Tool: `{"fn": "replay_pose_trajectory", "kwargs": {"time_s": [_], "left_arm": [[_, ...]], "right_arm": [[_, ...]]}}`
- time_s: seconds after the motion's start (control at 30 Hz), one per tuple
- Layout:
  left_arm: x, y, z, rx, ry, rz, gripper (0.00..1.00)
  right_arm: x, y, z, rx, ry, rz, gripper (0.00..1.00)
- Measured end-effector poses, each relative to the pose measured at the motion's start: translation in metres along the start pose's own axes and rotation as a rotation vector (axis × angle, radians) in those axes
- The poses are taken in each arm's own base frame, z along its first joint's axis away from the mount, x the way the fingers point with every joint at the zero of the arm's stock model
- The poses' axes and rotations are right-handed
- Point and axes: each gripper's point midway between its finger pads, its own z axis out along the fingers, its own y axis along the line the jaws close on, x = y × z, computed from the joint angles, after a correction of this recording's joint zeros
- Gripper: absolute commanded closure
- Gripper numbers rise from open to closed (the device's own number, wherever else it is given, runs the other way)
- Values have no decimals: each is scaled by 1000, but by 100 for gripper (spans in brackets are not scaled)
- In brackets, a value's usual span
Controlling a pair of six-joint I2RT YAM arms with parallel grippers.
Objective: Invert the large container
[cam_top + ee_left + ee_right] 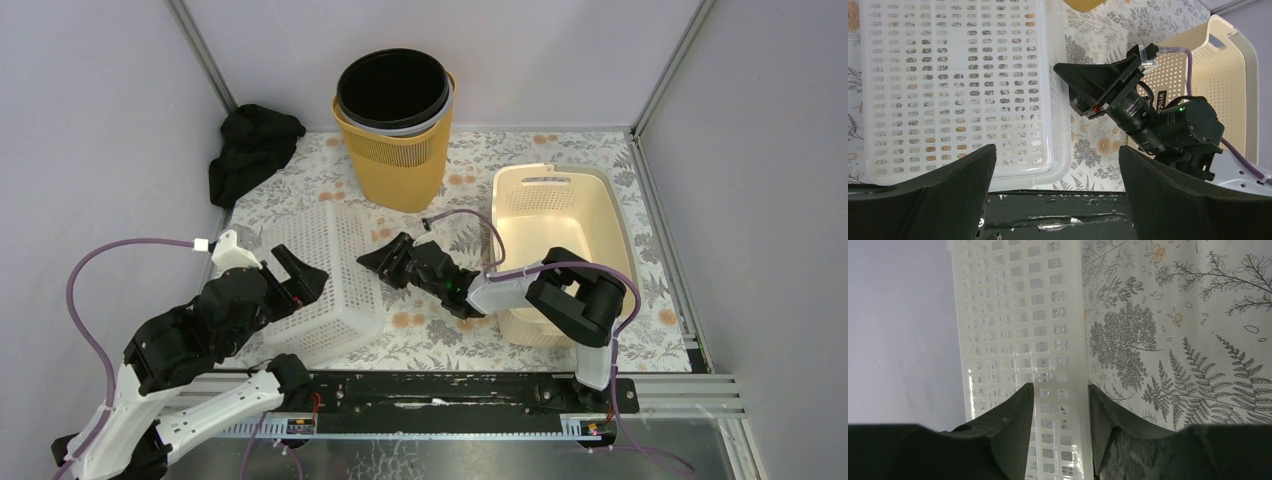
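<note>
Floral surface point(470, 170) boxed in by grey walls, and the right pincer point(383, 256) has hold of the white slotted basket point(320, 270)

Its two fingers sit partway closed, one on each side of the basket's right-hand rim strip, pressed against it as far as the wrist view shows. The basket lies on the left half of the surface, its slotted flat face up in the top view. The left pincer point(1057, 152) hangs over the near left end of that basket, spread wide, gripping nothing. Just right of the right arm sits a cream basket point(610, 215), open side up. At the back a yellow bin point(395, 165) has a black bucket point(392, 90) nested in it, with a black cloth point(250, 150) in the far left corner
</note>
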Motion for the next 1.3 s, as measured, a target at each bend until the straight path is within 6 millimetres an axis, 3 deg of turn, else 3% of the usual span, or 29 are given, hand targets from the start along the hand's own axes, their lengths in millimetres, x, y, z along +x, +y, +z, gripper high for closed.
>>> {"fn": "replay_pose_trajectory", "kwargs": {"time_s": [0.53,0.83,1.03,1.3], "left_arm": [[14,-8,12,14,45,13,0],[50,-10,40,-15,157,76,0],[64,-8,47,-11,193,82,0],[80,-5,55,-15,234,84,0]], "right_arm": [[-2,-22,-5,45,-2,-15,52],[-6,-34,-12,81,-5,-28,52],[-9,-36,-20,132,-3,-63,47],[-6,-78,-34,309,22,-116,41]]}}
